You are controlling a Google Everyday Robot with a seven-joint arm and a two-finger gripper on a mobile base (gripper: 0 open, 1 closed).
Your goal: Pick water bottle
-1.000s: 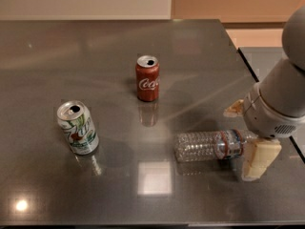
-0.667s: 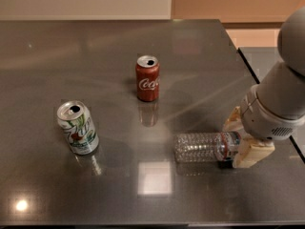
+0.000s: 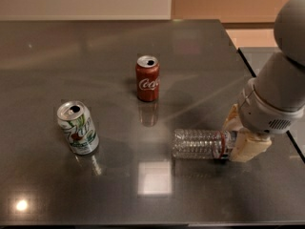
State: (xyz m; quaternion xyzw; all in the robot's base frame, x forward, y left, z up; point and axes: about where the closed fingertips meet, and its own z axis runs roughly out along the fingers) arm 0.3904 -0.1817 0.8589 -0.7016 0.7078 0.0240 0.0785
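Observation:
The water bottle [image 3: 198, 144], clear ribbed plastic with a red-edged label near its neck, lies on its side on the dark table [image 3: 95, 46], neck pointing right. My gripper [image 3: 237, 138] comes in from the right and straddles the neck end. One tan finger [image 3: 232, 120] is on the far side and the other on the near side, closed against the neck. The cap is hidden between them. The bottle still rests on the table.
A red cola can [image 3: 147, 78] stands upright behind and left of the bottle. A white-green soda can [image 3: 77, 128] stands at the left. The table's right edge [image 3: 248, 70] is close behind the arm.
The two fingers have drawn together around the bottle's neck end, and the gripper has shifted slightly left onto it. The bottle has moved slightly left and both cans have not moved.

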